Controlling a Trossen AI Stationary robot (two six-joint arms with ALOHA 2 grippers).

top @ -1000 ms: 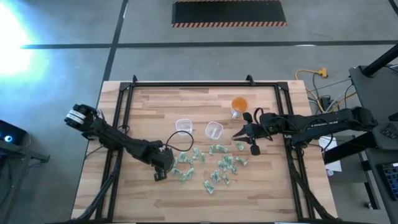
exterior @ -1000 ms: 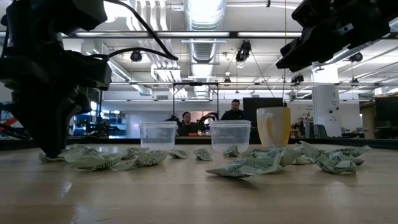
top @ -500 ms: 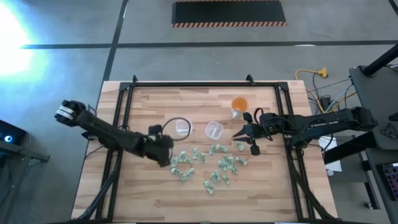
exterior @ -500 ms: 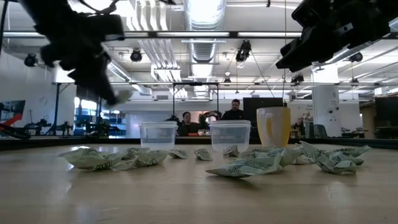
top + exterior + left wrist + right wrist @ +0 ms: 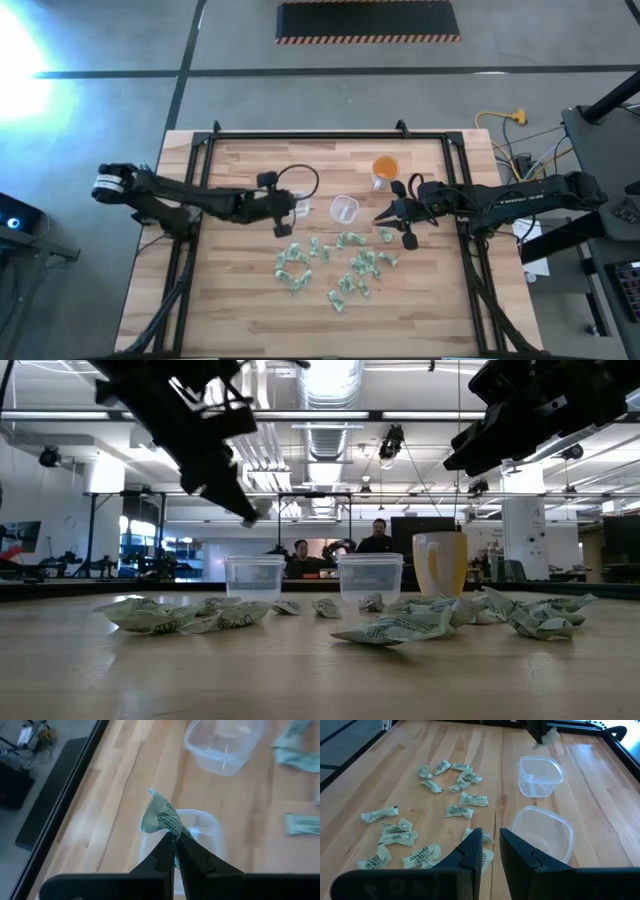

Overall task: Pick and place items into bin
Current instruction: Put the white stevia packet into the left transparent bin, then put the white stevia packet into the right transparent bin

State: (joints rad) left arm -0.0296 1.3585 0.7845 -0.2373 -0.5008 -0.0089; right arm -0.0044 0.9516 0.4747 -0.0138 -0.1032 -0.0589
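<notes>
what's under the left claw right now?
The left claw, shut on a green-and-white wrapper, hangs over a clear plastic cup on the wooden table. The cup's visible part looks empty; the claw's fingers cover the rest of it.

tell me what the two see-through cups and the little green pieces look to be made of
Clear cups: likely thin glossy plastic; the wood shows through their walls. Green-and-white pieces: probably printed film or paper wrappers, crinkled with twisted ends, like the one pinched by the left gripper.

Cups [image 5: 343, 209] — wrappers [image 5: 340, 265] probably crowding midtable
</notes>
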